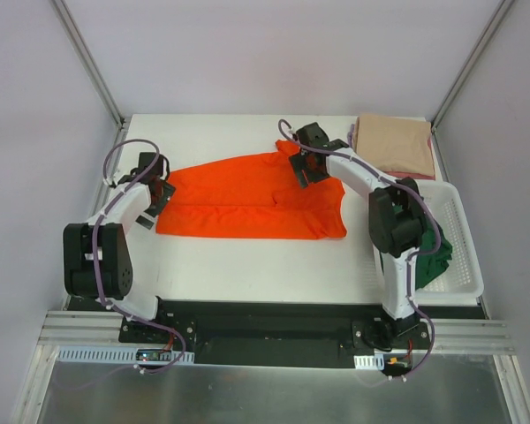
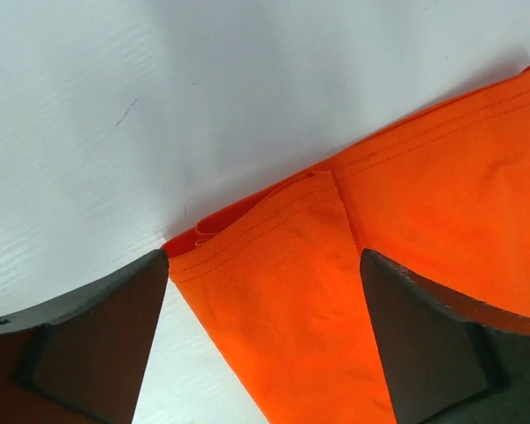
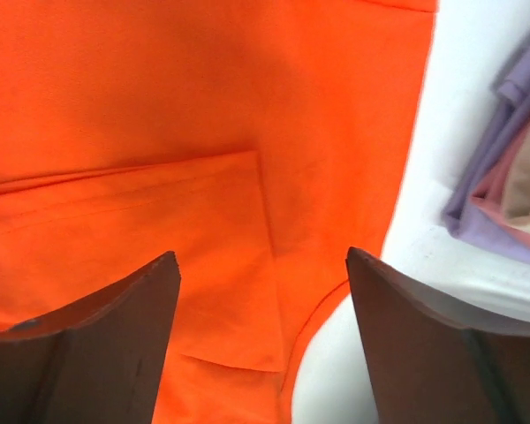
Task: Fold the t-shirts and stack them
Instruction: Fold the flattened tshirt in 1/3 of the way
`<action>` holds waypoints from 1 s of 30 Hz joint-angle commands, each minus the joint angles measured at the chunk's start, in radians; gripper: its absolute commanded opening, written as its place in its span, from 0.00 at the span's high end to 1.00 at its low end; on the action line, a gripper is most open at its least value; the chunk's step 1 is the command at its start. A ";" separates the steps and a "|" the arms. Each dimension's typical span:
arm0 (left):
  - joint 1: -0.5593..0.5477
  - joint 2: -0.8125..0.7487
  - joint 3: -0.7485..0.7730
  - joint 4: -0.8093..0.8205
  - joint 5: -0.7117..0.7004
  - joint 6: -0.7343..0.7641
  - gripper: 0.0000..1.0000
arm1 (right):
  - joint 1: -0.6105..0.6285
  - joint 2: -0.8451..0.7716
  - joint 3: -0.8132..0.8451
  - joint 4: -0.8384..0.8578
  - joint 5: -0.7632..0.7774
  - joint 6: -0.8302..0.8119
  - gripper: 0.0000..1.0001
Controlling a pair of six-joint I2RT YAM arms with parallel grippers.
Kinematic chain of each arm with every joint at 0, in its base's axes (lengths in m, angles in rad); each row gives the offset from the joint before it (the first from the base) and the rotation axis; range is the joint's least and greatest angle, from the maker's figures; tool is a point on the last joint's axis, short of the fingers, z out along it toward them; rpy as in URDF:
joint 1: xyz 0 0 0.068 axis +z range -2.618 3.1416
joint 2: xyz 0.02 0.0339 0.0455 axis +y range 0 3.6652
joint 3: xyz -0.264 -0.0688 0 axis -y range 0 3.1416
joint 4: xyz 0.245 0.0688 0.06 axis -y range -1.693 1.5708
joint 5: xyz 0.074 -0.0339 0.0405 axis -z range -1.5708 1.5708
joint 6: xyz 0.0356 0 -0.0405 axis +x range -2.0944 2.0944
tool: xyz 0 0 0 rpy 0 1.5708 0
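The bright orange t-shirt [image 1: 247, 201] lies partly folded across the middle of the white table. My left gripper [image 1: 156, 194] is open over its left corner [image 2: 283, 291], fingers [image 2: 88, 336] apart on either side of the hem. My right gripper [image 1: 307, 168] is open above the shirt's upper right part, over a folded sleeve [image 3: 203, 256] near the edge. A folded beige t-shirt [image 1: 394, 144] tops a stack at the back right; lilac and pink layers [image 3: 503, 194] show under it. A dark green t-shirt [image 1: 437, 252] lies in the basket.
A white slatted basket [image 1: 464, 256] stands at the right edge beside the right arm. White enclosure walls surround the table. Bare table [image 1: 265, 265] lies in front of the orange shirt.
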 commanded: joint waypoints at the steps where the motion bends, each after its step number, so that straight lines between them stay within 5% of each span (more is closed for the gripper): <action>1: 0.014 -0.138 -0.031 -0.012 -0.009 0.047 0.01 | 0.002 -0.133 -0.095 0.054 0.100 0.087 0.13; 2: 0.014 -0.172 -0.067 -0.012 -0.007 0.048 0.01 | 0.004 -0.203 -0.165 0.079 0.095 0.124 0.01; 10: 0.016 -0.372 -0.308 0.011 0.080 0.094 0.01 | 0.020 -0.527 -0.557 0.105 -0.106 0.352 0.04; 21: 0.057 -0.246 -0.325 0.184 0.165 0.126 0.20 | 0.048 -0.721 -0.818 0.200 -0.137 0.506 0.04; 30: 0.076 -0.146 -0.322 0.192 0.162 0.088 0.64 | 0.071 -0.781 -0.927 0.254 -0.069 0.675 0.03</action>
